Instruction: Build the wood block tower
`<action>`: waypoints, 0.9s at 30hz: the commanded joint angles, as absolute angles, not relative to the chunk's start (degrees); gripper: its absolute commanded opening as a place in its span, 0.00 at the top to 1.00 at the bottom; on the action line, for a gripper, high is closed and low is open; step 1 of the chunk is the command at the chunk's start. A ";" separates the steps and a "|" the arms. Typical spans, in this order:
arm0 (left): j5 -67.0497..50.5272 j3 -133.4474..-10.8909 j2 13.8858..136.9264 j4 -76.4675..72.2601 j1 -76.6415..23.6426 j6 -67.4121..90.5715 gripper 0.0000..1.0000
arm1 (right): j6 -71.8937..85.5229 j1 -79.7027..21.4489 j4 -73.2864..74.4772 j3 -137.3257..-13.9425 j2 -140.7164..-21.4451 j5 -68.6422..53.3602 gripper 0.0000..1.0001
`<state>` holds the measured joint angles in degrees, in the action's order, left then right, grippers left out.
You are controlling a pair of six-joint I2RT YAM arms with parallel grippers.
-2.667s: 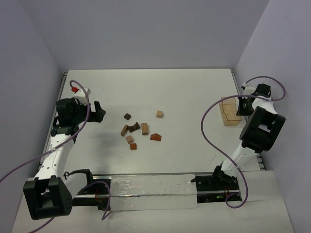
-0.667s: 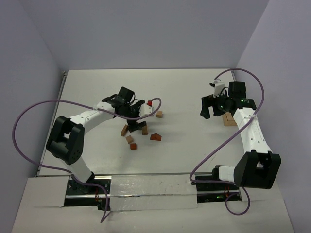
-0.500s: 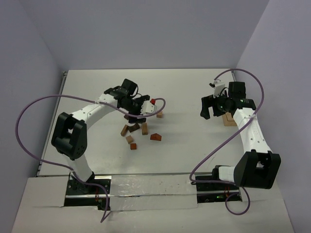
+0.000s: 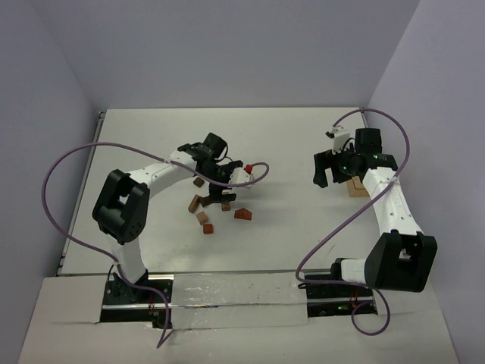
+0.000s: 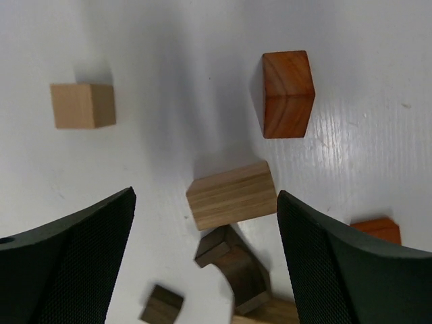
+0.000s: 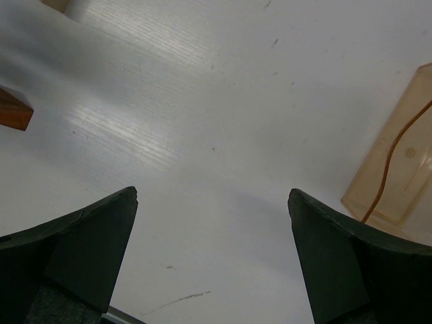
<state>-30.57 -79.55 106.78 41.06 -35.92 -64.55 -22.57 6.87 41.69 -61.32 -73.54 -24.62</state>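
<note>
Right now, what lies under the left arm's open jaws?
A light tan block sits between them, with dark brown pieces beside it. Whatever the jaws themselves cover is hidden.

In the left wrist view we are losing most of a reddish block (image 5: 375, 228) behind the finger (image 5: 351, 270) on the picture's right. The lower edge is cutting off a dark arch-like piece (image 5: 236, 266) and a tan sliver (image 5: 266, 314). In the right wrist view the left edge is slicing a reddish-brown block (image 6: 12, 108), the top edge a tan block (image 6: 57, 3) and the right edge a box (image 6: 395, 169). From overhead, the left gripper (image 4: 216, 199) is covering some small blocks (image 4: 201, 218) near the bench's middle; we are not making out their shapes. The right arm (image 4: 383, 193) is hiding part of the box by the right edge.
</note>
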 commanded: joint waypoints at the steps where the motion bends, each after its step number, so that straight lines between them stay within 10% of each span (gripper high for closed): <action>1: -28.71 -72.65 102.03 28.37 -36.54 -50.34 0.08 | -23.45 6.68 40.38 -60.40 -73.46 -24.10 0.00; 27: -23.56 -68.70 106.00 24.13 -36.56 -43.95 0.12 | -23.51 6.73 39.65 -60.00 -74.57 -22.15 0.00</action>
<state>-23.87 -69.16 105.48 26.05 -36.08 -44.82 -23.24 6.90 41.55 -60.64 -74.35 -22.67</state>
